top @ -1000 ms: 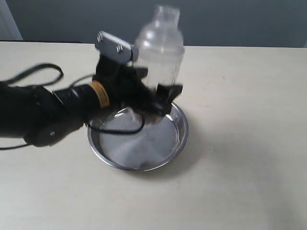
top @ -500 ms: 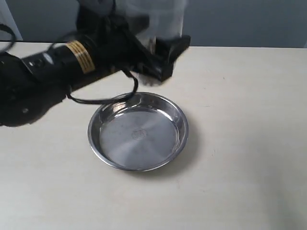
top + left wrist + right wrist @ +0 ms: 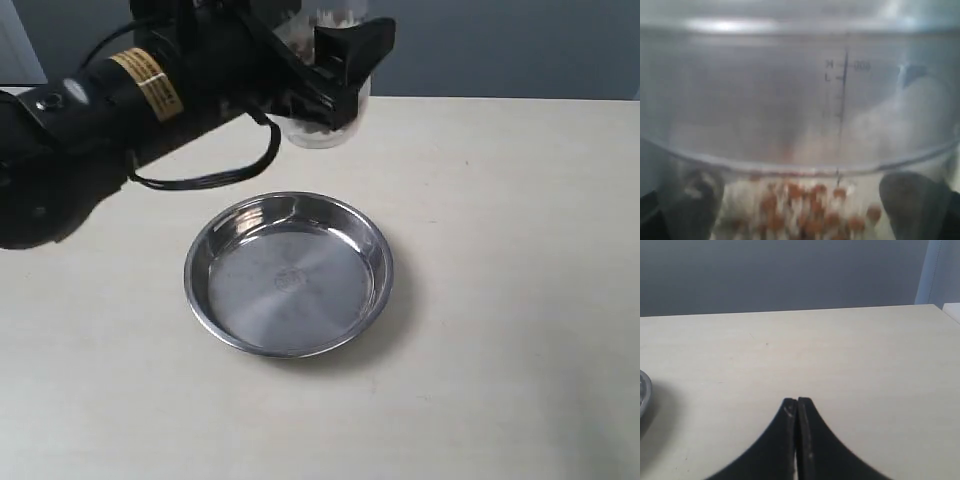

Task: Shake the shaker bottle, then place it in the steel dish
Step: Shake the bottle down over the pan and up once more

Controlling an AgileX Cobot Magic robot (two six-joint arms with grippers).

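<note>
One black left gripper point(image 3: 325, 85) clamps one clear plastic shaker bottle point(image 3: 318, 132) of brown granules point(image 3: 805, 212), airborne beyond one round shiny steel dish point(image 3: 290, 295). One right gripper point(image 3: 797, 410), jaws together and empty, stands apart from that dish.

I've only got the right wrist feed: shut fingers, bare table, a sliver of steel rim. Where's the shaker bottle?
Observer: The left gripper is clamped on the shaker bottle. In the exterior view it sits past the far rim of the steel dish, not touching it.
Operator: Anything in the dish?
Observer: Nothing; its bare base shows all the way across.
Operator: What's inside the bottle?
Observer: The left wrist view shows brown granules behind the clear wall.
</note>
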